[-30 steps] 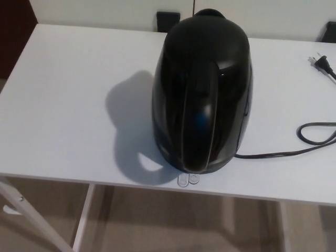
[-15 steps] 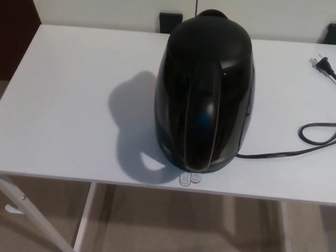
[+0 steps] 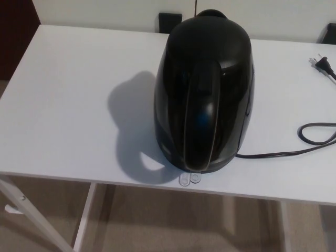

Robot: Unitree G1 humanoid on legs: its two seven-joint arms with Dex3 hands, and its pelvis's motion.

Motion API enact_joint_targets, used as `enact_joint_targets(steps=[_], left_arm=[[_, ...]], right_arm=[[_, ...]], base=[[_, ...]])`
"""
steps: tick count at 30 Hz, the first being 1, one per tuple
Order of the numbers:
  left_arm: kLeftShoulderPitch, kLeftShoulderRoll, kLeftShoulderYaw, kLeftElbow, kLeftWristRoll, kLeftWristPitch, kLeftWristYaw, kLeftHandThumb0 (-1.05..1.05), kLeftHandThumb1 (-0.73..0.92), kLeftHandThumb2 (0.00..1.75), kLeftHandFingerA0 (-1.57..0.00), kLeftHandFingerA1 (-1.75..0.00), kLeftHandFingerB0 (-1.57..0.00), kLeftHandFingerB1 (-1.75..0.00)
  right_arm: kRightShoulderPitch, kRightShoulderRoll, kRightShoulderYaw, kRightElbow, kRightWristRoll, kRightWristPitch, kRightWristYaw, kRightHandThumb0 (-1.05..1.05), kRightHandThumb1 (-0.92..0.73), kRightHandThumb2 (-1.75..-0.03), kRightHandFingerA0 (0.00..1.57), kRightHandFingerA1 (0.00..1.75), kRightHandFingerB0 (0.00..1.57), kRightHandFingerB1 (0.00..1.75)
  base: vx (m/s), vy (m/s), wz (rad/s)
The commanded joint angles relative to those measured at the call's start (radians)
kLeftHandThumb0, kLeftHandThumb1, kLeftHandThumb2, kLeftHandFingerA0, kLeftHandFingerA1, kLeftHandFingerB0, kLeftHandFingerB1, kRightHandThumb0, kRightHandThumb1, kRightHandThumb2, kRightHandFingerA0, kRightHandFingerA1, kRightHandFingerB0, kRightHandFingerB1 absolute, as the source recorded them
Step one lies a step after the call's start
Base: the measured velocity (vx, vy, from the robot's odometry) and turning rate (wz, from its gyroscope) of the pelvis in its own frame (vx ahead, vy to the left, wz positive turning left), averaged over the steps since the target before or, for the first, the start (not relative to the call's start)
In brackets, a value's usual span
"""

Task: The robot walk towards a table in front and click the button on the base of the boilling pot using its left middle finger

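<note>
A glossy black boiling pot [image 3: 203, 92] stands upright on the white table [image 3: 68, 94], near its front edge, with its handle turned toward me. Two small clear buttons [image 3: 189, 179] stick out from under its base at the front, side by side on the tabletop. Neither of my hands shows in the head view.
A black power cord [image 3: 294, 149] runs from the pot's base to the right, loops, and ends in a plug [image 3: 322, 63] at the far right. A dark wall socket [image 3: 169, 22] sits behind the table. White table legs [image 3: 84, 220] and beige floor lie below the front edge.
The whole picture has shifted a few pixels right since the earliest frame, so the camera moved slightly. Nothing on the table has moved.
</note>
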Motion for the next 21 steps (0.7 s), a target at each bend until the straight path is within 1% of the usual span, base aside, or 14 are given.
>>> enact_joint_targets(steps=[1,3,4,8,10,11,13,14,15,16,17,18,19,21], left_arm=[[-0.104,0.182,-0.212,-0.418,0.748,-0.149,0.227,-0.3,0.41,0.93,0.0,-0.47,0.0,-0.49],[-0.128,0.186,-0.232,-0.411,0.773,-0.126,0.253,-0.47,0.54,0.59,-0.16,-0.29,-0.06,-0.19],[-0.137,0.187,-0.235,-0.415,0.776,-0.121,0.25,-0.49,0.54,0.6,-0.15,-0.29,-0.06,-0.19],[-0.159,0.19,-0.237,-0.423,0.764,-0.116,0.243,-0.48,0.55,0.59,-0.15,-0.29,-0.07,-0.2],[-0.169,0.194,-0.238,-0.442,0.771,-0.104,0.246,-0.32,0.44,0.96,0.0,-0.48,0.0,-0.49],[-0.173,0.198,-0.239,-0.452,0.775,-0.097,0.234,-0.51,0.57,0.61,-0.15,-0.29,-0.06,-0.19],[-0.182,0.204,-0.242,-0.462,0.789,-0.087,0.246,-0.51,0.57,0.6,-0.17,-0.29,-0.07,-0.2],[-0.19,0.202,-0.237,-0.462,0.782,-0.09,0.267,-0.32,0.43,0.96,0.0,-0.47,0.0,-0.49],[-0.193,0.202,-0.236,-0.462,0.779,-0.089,0.273,-0.32,0.43,0.96,0.0,-0.47,0.0,-0.49],[-0.194,0.202,-0.236,-0.459,0.78,-0.082,0.3,-0.52,0.56,0.6,-0.23,-0.3,-0.1,-0.23],[-0.197,0.203,-0.229,-0.465,0.781,-0.071,0.301,-0.31,0.44,0.96,0.0,-0.47,0.0,-0.49],[-0.2,0.205,-0.23,-0.467,0.782,-0.067,0.303,-0.31,0.44,0.96,0.0,-0.47,0.0,-0.49],[-0.204,0.207,-0.232,-0.469,0.791,-0.06,0.314,-0.49,0.56,0.6,-0.22,-0.31,-0.09,-0.21],[-0.214,0.207,-0.234,-0.467,0.811,-0.044,0.347,-0.51,0.57,0.6,-0.22,-0.3,-0.09,-0.22]], right_arm=[[-0.031,-0.05,0.007,-0.029,-0.007,0.015,0.062,-0.52,-0.45,-0.78,0.46,0.55,0.38,0.5],[-0.04,-0.058,0.007,-0.025,-0.006,0.002,0.076,-0.51,-0.55,-0.56,0.51,0.46,0.43,0.39],[-0.041,-0.057,0.001,-0.028,0.003,-0.001,0.085,-0.62,-0.4,-0.78,0.45,0.56,0.38,0.5],[-0.047,-0.052,-0.009,-0.04,0.016,0.011,0.095,-0.58,-0.43,-0.79,0.46,0.57,0.37,0.5],[-0.05,-0.047,-0.016,-0.042,0.027,0.024,0.107,-0.46,-0.62,-0.58,0.48,0.45,0.39,0.39],[-0.052,-0.045,-0.017,-0.04,0.027,0.025,0.104,-0.47,-0.62,-0.58,0.53,0.48,0.44,0.41],[-0.055,-0.045,-0.014,-0.041,0.022,0.023,0.097,-0.5,-0.62,-0.58,0.54,0.48,0.46,0.42],[-0.057,-0.043,-0.018,-0.044,0.028,0.023,0.104,-0.52,-0.5,-0.84,0.55,0.6,0.44,0.54],[-0.058,-0.043,-0.02,-0.045,0.03,0.022,0.108,-0.52,-0.5,-0.84,0.55,0.6,0.44,0.54],[-0.063,-0.042,-0.022,-0.038,0.032,0.019,0.109,-0.48,-0.61,-0.59,0.65,0.53,0.5,0.43],[-0.066,-0.039,-0.037,-0.028,0.054,0.004,0.136,-0.52,-0.47,-0.83,0.55,0.62,0.47,0.56],[-0.069,-0.039,-0.039,-0.027,0.056,0.003,0.14,-0.52,-0.47,-0.83,0.55,0.62,0.47,0.56],[-0.066,-0.045,-0.03,-0.031,0.043,-0.015,0.129,-0.5,-0.61,-0.59,0.61,0.54,0.55,0.45],[-0.051,-0.055,-0.024,-0.043,0.036,-0.078,0.128,-0.51,-0.63,-0.59,0.64,0.56,0.57,0.45]], base=[[0.0,0.0,0.0],[0.0,0.0,0.0],[0.0,0.0,0.0],[0.0,0.0,0.0],[0.0,0.0,0.0],[0.0,0.0,0.0],[0.0,0.0,0.0],[0.0,0.0,0.0],[0.0,0.0,0.0],[0.0,0.0,0.0],[0.0,0.0,0.0],[0.0,0.0,0.0],[0.0,0.0,0.0],[0.0,0.0,0.0]])
